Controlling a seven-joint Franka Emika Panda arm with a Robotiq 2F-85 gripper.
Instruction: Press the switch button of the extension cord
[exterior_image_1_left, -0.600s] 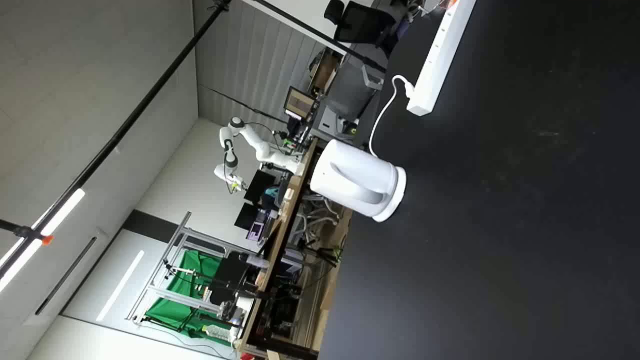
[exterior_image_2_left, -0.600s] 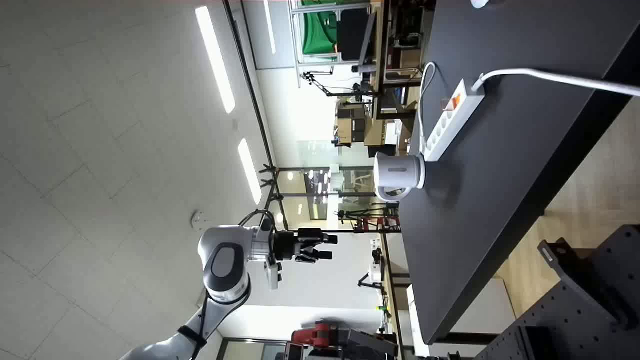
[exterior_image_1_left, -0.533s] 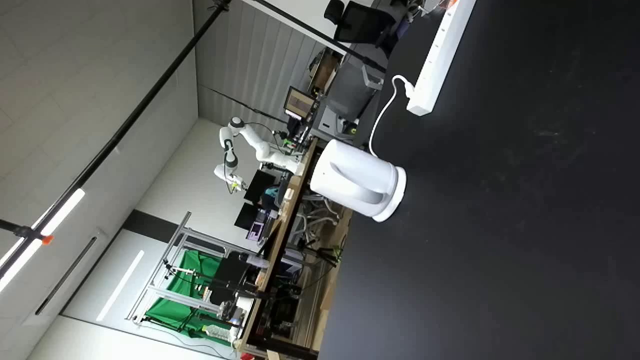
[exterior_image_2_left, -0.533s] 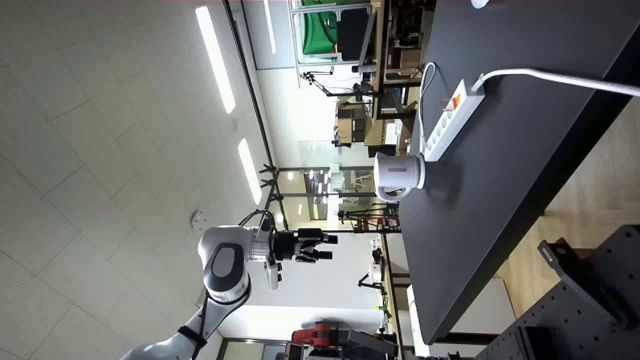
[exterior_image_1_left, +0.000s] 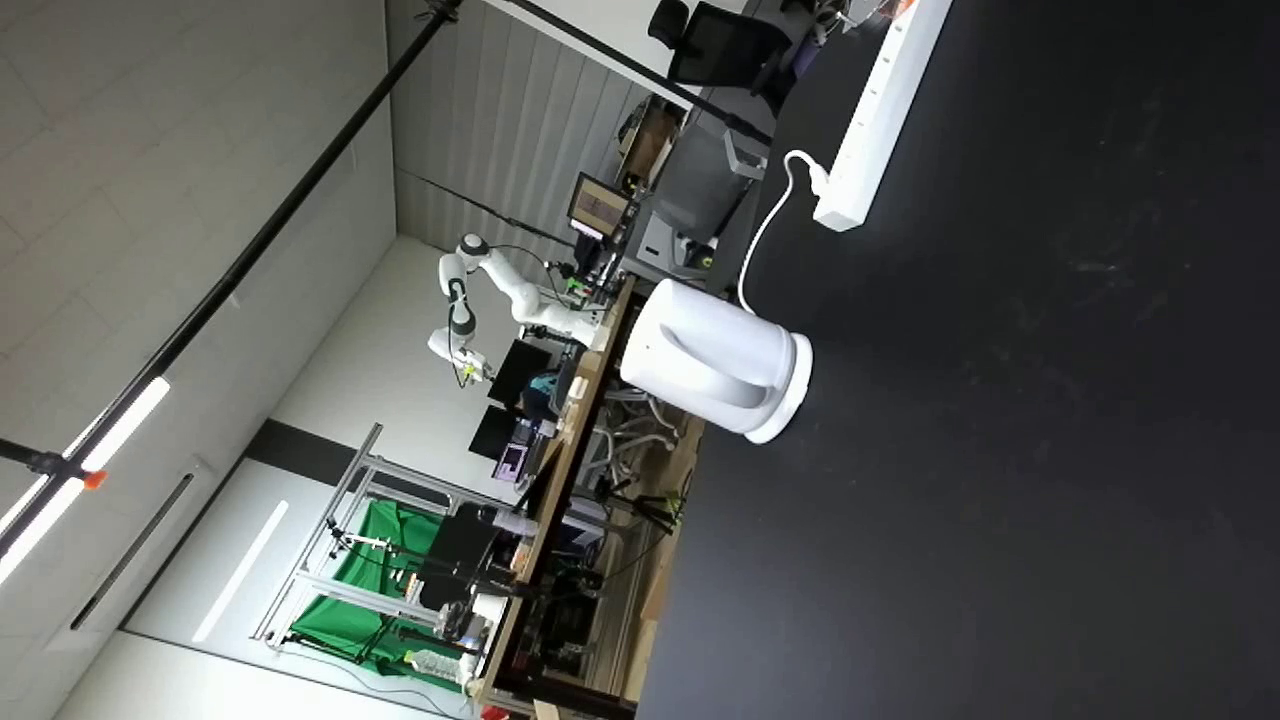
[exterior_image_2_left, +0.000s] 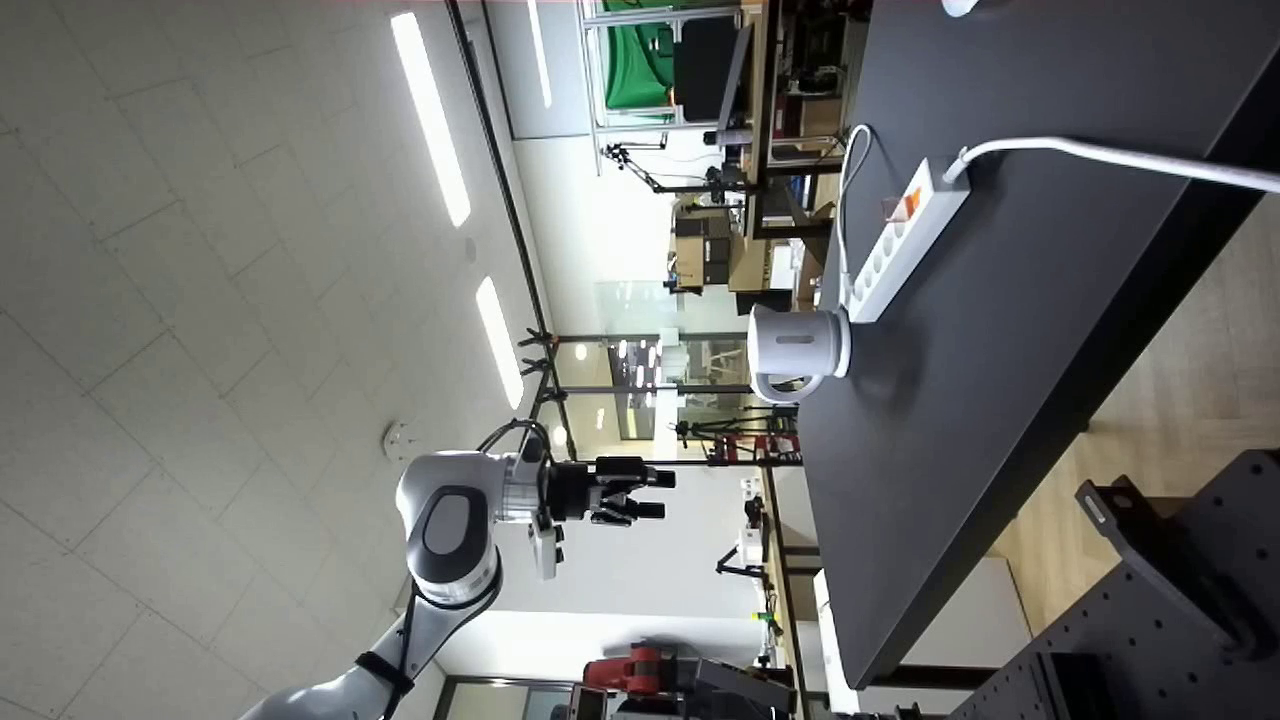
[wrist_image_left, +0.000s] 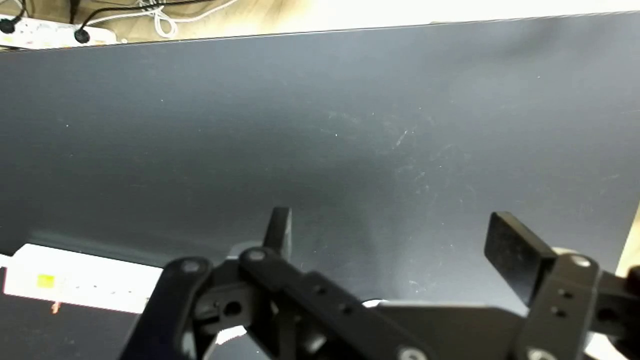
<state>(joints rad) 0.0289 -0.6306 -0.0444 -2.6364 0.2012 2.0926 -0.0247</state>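
A white electric kettle (exterior_image_1_left: 705, 345) stands upright on the dark surface (exterior_image_1_left: 950, 520), its handle (exterior_image_2_left: 790, 393) turned away from the power strip (exterior_image_2_left: 912, 247). This long, narrow white power strip lies on the same surface in both exterior views, one end near the kettle and the rest slanting away from it. Its orange switch (exterior_image_2_left: 911, 203) sits toward the end farther from the kettle, with a row of round sockets (exterior_image_2_left: 879, 262) between switch and kettle. A thin white cable (exterior_image_1_left: 757, 238) is plugged in at the end nearer the kettle and curls round toward the kettle. From the opposite end, away from the kettle, a thicker white cord (exterior_image_2_left: 1090, 152) runs out over the edge of the surface. The claw (exterior_image_2_left: 660, 495) hangs in the air from the Panda arm (exterior_image_2_left: 455, 520), higher than the kettle and well apart from it, on its handle side in an exterior view. The claw's two black fingers (wrist_image_left: 517, 255) are spread wide, with bare surface showing between them. In the background of an exterior view, well beyond the kettle, a second white robot arm (exterior_image_1_left: 525, 300) stands bent.
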